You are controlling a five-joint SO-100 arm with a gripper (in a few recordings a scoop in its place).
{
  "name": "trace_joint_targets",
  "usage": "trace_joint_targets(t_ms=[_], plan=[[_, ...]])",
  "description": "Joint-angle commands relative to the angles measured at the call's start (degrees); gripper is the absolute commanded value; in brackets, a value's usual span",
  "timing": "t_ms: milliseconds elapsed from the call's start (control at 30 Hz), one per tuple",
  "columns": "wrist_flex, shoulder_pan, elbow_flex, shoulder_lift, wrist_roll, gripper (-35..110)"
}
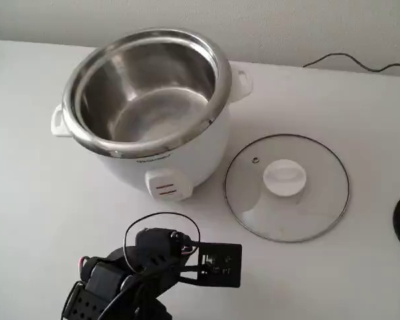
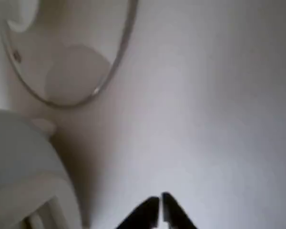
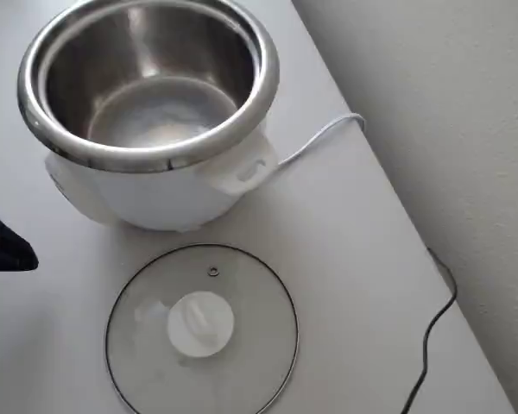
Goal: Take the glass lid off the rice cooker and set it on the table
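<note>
in the fixed view, the rice cooker [image 1: 147,107] stands at the left on the table [image 1: 40,200], uncovered, its steel inner pot bare. a small dark line of print sits just above its front switch [image 1: 165,187], too small to read. in front of it the glass lid [image 1: 287,187] lies flat on the table, knob [image 1: 285,178] up, just beside the cooker's base. in the wrist view, the gripper [image 2: 160,210] has its dark fingertips pressed together on nothing, above bare table. a white cord [image 3: 315,142] and a dark cable [image 3: 432,336] trail by the table's edge in the overhead view.
</note>
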Motion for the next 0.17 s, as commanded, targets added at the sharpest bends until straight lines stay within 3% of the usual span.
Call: trace_joint_targets(t_ms=[0, 133], plan=[[0.3, 0.4, 0.1, 0.4, 0.3, 0], [0.3, 0.4, 0.1, 0.4, 0.3, 0]])
